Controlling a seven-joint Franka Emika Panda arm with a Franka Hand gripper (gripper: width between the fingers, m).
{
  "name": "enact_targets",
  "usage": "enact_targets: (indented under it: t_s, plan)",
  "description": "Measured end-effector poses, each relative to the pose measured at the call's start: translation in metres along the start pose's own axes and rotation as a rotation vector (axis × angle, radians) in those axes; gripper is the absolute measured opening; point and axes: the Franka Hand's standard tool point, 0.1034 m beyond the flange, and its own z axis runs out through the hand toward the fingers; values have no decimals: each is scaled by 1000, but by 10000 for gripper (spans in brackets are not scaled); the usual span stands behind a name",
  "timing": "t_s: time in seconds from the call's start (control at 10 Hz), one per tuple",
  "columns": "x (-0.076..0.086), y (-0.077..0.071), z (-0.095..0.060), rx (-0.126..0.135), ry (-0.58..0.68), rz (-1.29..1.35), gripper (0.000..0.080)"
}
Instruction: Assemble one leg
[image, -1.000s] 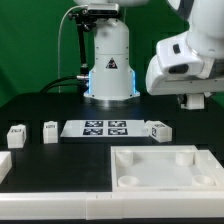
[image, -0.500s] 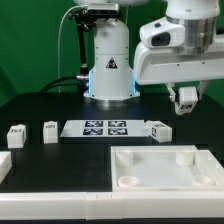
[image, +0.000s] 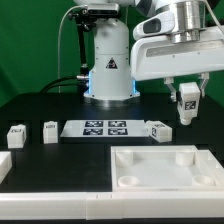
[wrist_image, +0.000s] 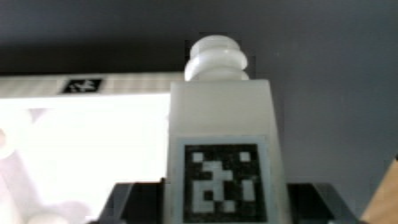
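Note:
My gripper (image: 187, 100) is shut on one leg (image: 187, 104), a small white block with a tag on its face. It holds the leg in the air above the table, behind the far right corner of the large white panel (image: 165, 168). In the wrist view the leg (wrist_image: 222, 130) stands out between the dark fingers (wrist_image: 135, 200) of the gripper (wrist_image: 222, 202), its round peg end (wrist_image: 215, 56) pointing away. Three more legs lie on the table: two at the exterior view's left (image: 15, 133) (image: 50, 131), one right of the marker board (image: 160, 129).
The marker board (image: 105, 128) lies in the middle of the black table. The robot base (image: 109, 65) stands behind it. Another white part (image: 3, 163) shows at the exterior view's left edge. The black table top lies below the held leg.
The arm has moved toward the exterior view's left and risen a little, bringing the gripper and the held leg fully into view. The parts on the table have not moved.

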Motion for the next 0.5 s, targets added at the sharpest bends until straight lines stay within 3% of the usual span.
enact_targets:
  t_s: [0.2, 0.5]
  plan:
    - [10, -2, 6, 6, 9, -30, 290]
    - [47, -15, 16, 29, 38, -37, 290]
